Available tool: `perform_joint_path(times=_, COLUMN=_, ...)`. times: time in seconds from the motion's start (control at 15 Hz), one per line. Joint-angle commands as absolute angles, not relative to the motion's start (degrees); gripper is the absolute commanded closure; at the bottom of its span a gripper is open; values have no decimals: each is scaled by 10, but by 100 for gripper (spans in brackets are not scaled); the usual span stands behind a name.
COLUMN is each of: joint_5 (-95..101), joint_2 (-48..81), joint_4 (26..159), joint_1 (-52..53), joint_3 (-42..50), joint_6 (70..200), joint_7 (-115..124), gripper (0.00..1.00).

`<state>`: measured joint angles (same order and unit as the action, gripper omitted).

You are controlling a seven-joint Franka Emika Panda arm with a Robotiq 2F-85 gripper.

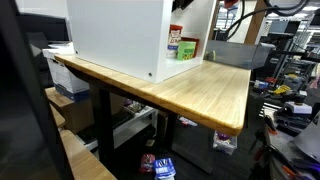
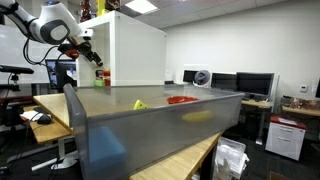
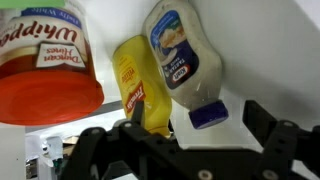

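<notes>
In the wrist view my gripper [image 3: 182, 135] stands open, its dark fingers [image 3: 268, 125] spread wide with nothing between them. Close in front of it are a yellow mustard bottle [image 3: 140, 90], a white tartar sauce bottle [image 3: 182, 55] with a blue cap [image 3: 207, 114], and a frosting tub [image 3: 45, 65] with a red lid. The view seems inverted, so they appear upside down. They stand inside a white box [image 3: 270, 50]. In an exterior view the gripper [image 2: 88, 50] hovers by the same items [image 2: 100, 76] inside the white box [image 2: 135, 50].
A wooden table [image 1: 205, 92] carries the white box [image 1: 115, 38] and the containers [image 1: 185, 46]. A grey bin [image 2: 165, 125] in the foreground holds a yellow thing [image 2: 139, 104] and a red one [image 2: 182, 100]. Monitors and desks stand behind.
</notes>
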<state>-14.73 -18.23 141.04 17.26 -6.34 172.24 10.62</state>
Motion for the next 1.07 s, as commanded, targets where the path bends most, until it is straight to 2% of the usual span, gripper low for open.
perform_joint_path(times=0.0, joint_5=-153, joint_2=-150, joint_4=1389, joint_1=178, joint_3=-60, joint_6=1750, joint_7=103, gripper=0)
perform_joint_path(times=1.0, joint_5=-154, joint_2=-99, joint_4=1387, joint_1=176, joint_3=-73, joint_6=1834, joint_7=123, gripper=0)
